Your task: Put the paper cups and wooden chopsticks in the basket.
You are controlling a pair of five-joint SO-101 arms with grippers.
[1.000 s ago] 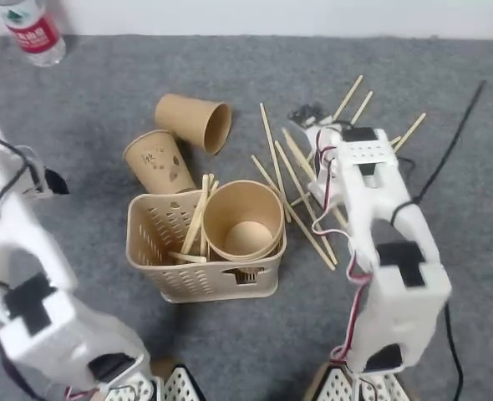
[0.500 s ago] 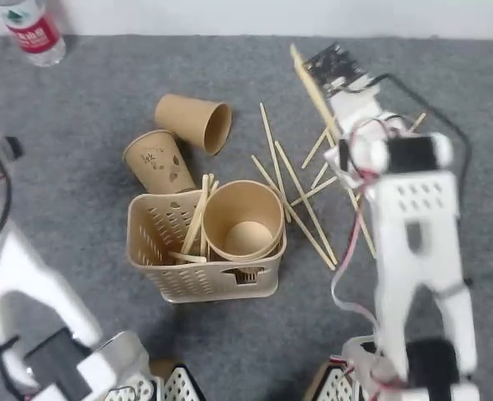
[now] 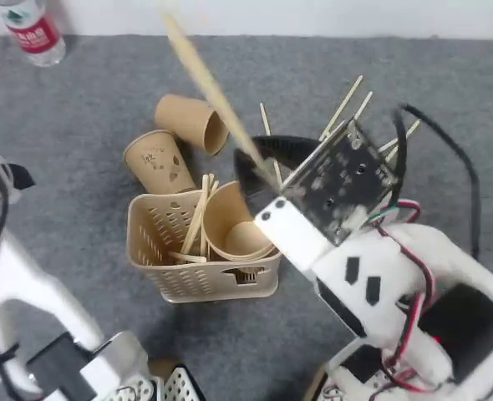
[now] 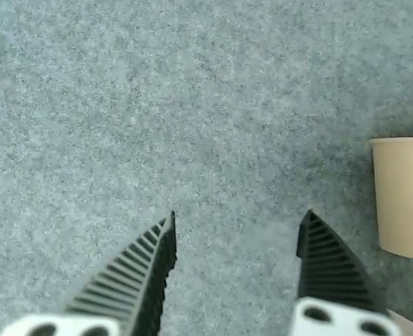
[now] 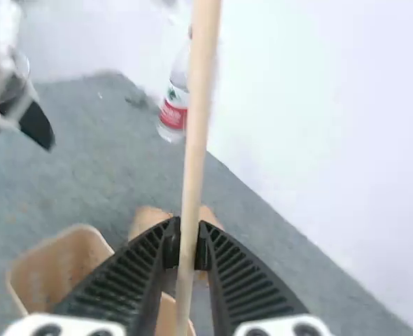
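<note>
Right gripper [image 5: 185, 241] is clamped on one chopstick [image 3: 203, 77] above the basket [image 3: 205, 282]; left gripper [image 4: 238, 222] is spread, holding nothing, over bare mat [image 4: 192, 84].
Watch the long free end. It slants well past the jaws, so on release it could pivot, hit the nested cup [image 3: 240, 227] and bounce out. Tipped cup [image 3: 192, 121], second tipped cup [image 3: 155, 163] and loose sticks [image 3: 347, 98] lie outside the basket.
</note>
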